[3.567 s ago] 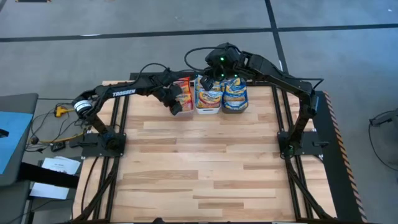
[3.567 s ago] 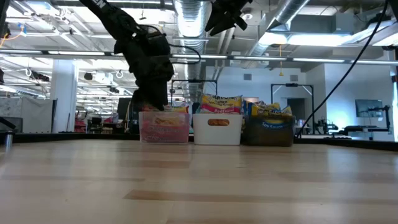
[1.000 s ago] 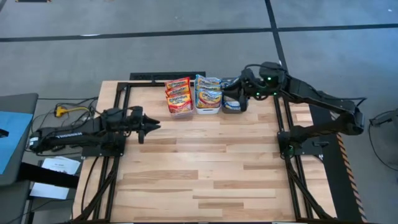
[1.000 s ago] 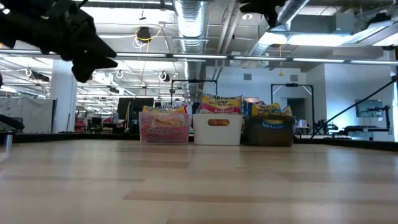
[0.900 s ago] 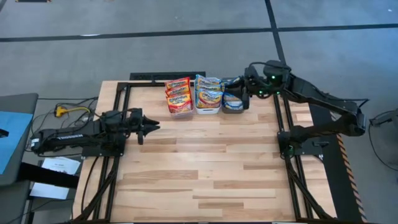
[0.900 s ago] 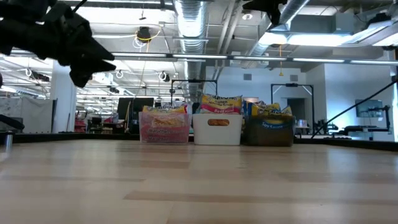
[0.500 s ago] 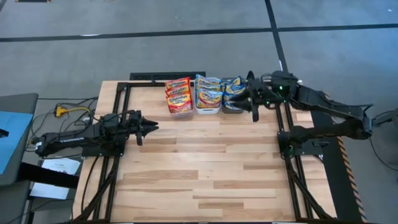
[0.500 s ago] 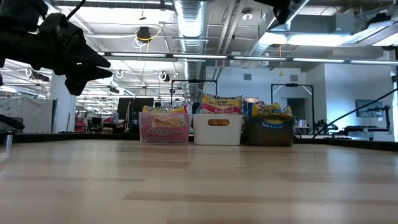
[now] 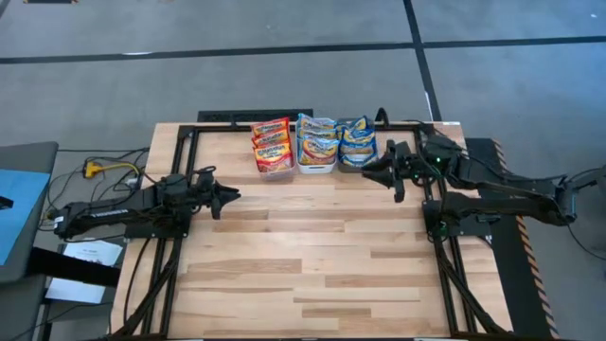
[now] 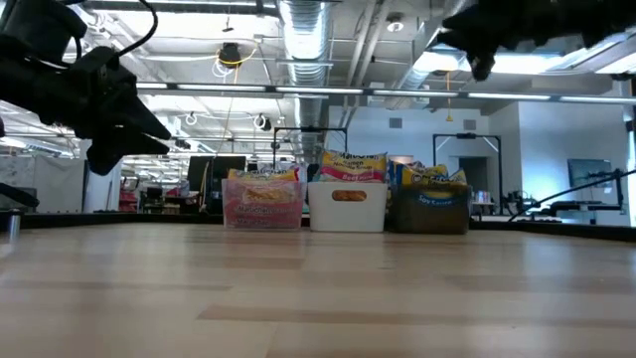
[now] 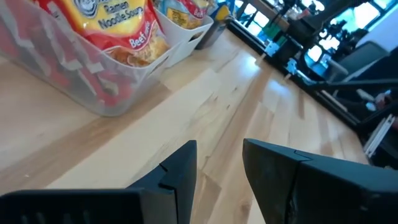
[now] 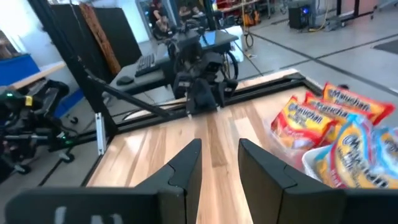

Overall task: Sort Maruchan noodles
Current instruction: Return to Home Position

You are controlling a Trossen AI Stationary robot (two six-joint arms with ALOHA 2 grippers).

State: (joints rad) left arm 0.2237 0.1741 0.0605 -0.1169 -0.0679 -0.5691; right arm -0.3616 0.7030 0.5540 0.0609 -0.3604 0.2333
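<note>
Maruchan noodle packets stand on edge in three bins in a row at the table's far middle: a clear bin with red-banded packets, a white bin, and a dark-grey bin with blue-banded packets. My left gripper hovers at the table's left, pointing right across the table, open and holding nothing. My right gripper hangs high, just right of and nearer than the dark-grey bin. It is open and holds nothing.
Bare wooden tabletop stretches from the bins to the near edge. Black frame rails run along both sides of the table. In the right wrist view my left arm shows far across the table.
My right gripper has come away from above the dark-grey bin, moving down and toward the table's right and near side as its arm folds back. My left gripper has sunk a little at the table's left. The packets and bins have stayed put.
</note>
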